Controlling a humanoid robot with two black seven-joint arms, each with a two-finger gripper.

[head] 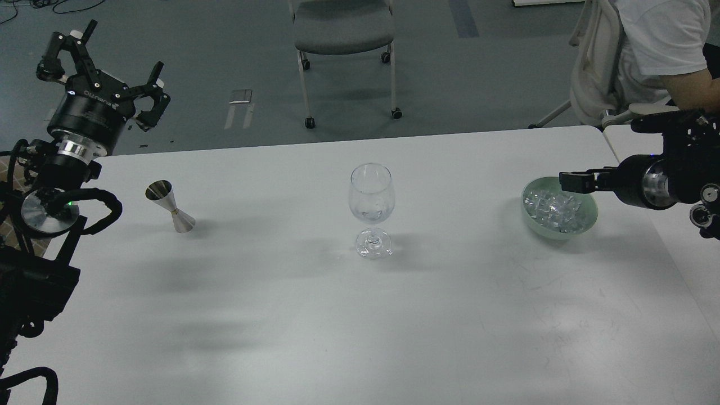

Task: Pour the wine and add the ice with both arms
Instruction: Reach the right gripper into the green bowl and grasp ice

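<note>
The ice (557, 209) lies in the green bowl (585, 225), right of the wine glass (371, 209). The right gripper (569, 181), finger state indiscernible, hovers at the bowl's rim; the left gripper (104, 70), fingers spread, is well apart.

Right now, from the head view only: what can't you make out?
- Wine in the jigger: its mouth faces up toward the camera, but only part of the inside shows.
- Wine glass: any clear liquid in it is too faint to tell.
- Right gripper: seen side-on over the green bowl, fingers not separable; any ice held is hidden.
- Seated person: cut off by the top edge.
</note>
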